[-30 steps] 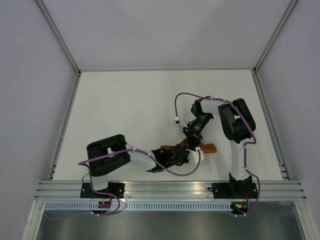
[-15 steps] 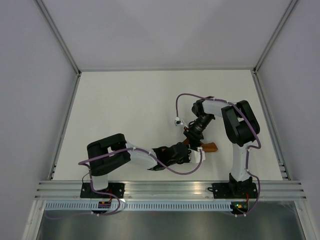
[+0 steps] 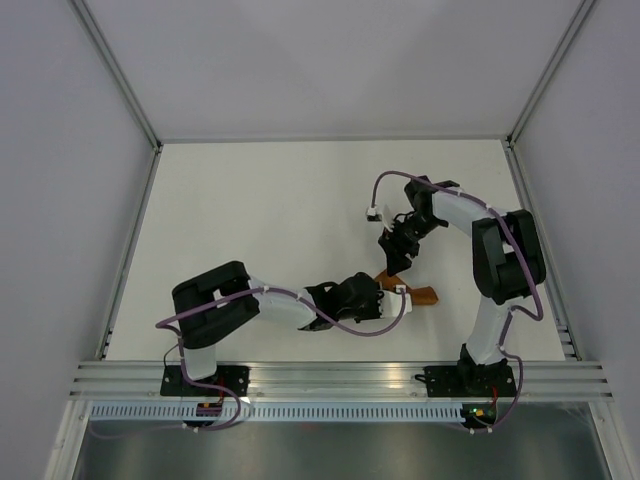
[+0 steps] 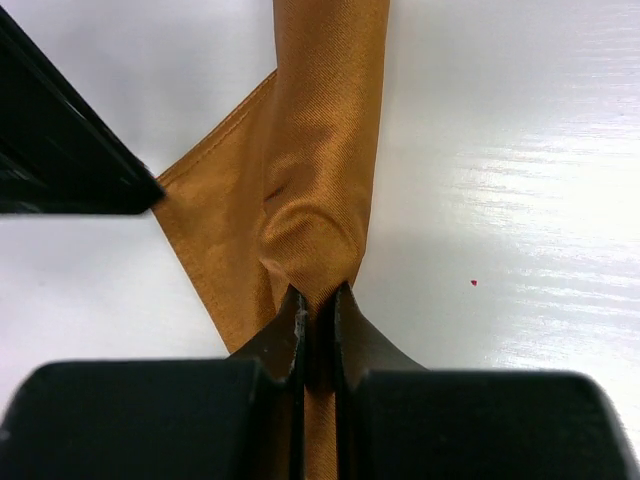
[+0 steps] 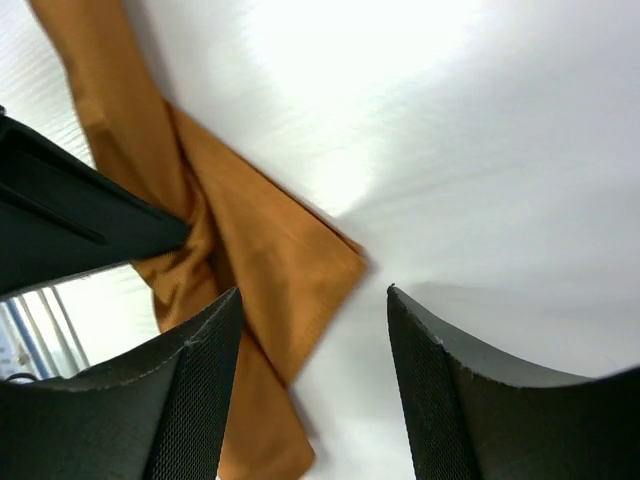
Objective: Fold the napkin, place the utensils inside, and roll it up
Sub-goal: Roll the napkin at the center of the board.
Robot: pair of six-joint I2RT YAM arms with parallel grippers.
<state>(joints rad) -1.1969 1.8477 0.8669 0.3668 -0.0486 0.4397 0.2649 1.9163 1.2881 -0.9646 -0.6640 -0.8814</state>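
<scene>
Since a second ago my right arm has drawn back from the cloth and swung its elbow out to the right. Its right gripper (image 3: 391, 262) has let go and spread, while my left gripper (image 4: 318, 300) has closed. The left jaws are now pinched almost together on the napkin (image 4: 322, 170), with only a thin fold of orange-brown cloth between the fingertips. From that pinch the cloth runs away as a narrow band, and a flat flap fans off to one side. The right jaws stand wide apart and hold nothing. Through the right wrist camera I see a pointed corner of the napkin on the surface below and between them. From above, the napkin lies bunched into a small strip on the table (image 3: 260, 220), toward the near right part. One end of it sits under the left gripper and the right gripper hangs just beyond it.
</scene>
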